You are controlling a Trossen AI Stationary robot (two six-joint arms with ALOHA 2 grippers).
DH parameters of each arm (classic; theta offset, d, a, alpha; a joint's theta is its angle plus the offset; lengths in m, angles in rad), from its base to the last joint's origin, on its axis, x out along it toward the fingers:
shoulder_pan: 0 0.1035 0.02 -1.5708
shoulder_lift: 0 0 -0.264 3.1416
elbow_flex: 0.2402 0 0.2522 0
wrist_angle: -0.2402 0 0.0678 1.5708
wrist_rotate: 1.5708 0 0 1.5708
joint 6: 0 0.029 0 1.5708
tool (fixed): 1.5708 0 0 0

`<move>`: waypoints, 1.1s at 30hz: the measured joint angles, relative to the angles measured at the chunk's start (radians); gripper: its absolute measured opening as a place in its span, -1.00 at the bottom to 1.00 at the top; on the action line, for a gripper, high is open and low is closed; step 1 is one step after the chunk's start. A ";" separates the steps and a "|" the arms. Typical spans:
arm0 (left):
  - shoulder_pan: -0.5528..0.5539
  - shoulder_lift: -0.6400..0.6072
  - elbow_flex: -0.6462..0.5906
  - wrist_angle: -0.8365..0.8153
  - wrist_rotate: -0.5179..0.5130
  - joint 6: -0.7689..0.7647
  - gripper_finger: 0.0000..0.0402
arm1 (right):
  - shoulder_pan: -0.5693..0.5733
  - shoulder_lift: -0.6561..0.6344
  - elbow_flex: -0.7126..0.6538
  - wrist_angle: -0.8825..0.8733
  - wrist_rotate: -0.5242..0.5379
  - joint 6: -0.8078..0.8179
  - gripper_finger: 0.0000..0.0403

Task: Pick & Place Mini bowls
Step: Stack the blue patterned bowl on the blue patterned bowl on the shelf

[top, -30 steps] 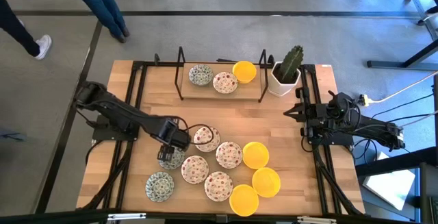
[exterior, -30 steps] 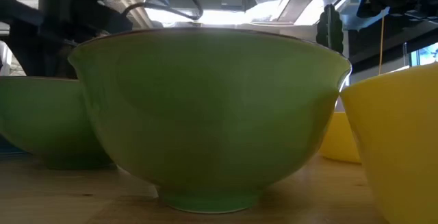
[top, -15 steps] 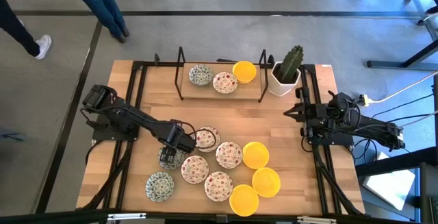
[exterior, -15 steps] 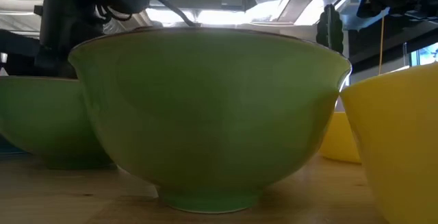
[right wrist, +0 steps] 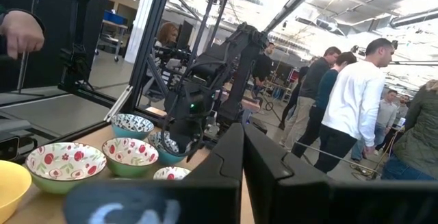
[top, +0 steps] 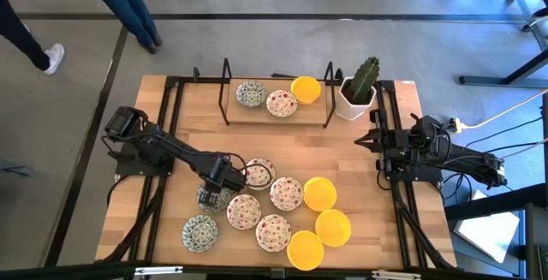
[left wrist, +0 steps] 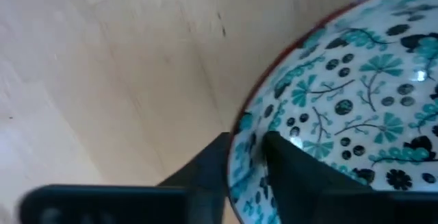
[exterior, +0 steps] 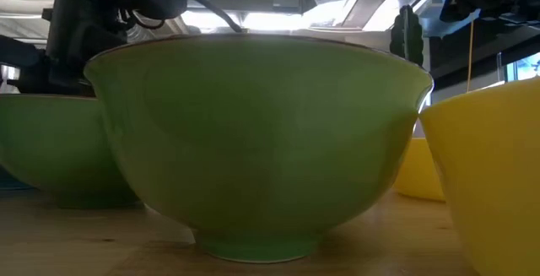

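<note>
The left gripper (top: 216,184) is down at the near-left cluster of mini bowls, and the wrist cam shows its fingers (left wrist: 287,157) pinched almost together on the rim of a green-blue patterned bowl (left wrist: 349,107), one finger inside and one outside. That bowl sits on the table (top: 282,139) right beside a red-speckled bowl (top: 258,174). The right gripper (top: 373,140) sits fully closed over by the right edge, holding nothing.

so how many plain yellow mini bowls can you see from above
4. One yellow bowl stands on the raised rack at the far side, beside the cactus pot. Three sit in the near cluster's right part: and. None looks hidden.
</note>
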 joint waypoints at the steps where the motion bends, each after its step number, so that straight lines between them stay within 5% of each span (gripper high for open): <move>1: 0.002 -0.002 0.001 0.000 0.013 0.001 -0.69 | 0.000 0.000 0.000 0.000 0.000 0.000 -0.95; 5: 0.004 -0.010 0.006 -0.006 0.072 0.045 -0.93 | 0.000 0.000 0.000 0.000 0.000 0.000 -0.95; 12: 0.013 -0.081 -0.003 -0.027 0.056 0.069 -0.94 | 0.000 0.000 0.000 -0.004 0.000 0.000 -0.95; 26: 0.135 -0.508 -0.003 -0.013 -0.020 0.089 -0.96 | 0.000 0.000 0.000 -0.004 0.000 0.002 -0.95; 29: 0.170 -0.587 -0.021 0.075 0.013 0.123 -0.96 | 0.000 0.000 0.000 -0.004 0.000 0.002 -0.95; 33: 0.230 -0.684 -0.129 0.202 0.194 0.131 -0.96 | 0.000 0.000 0.000 -0.004 0.000 0.002 -0.95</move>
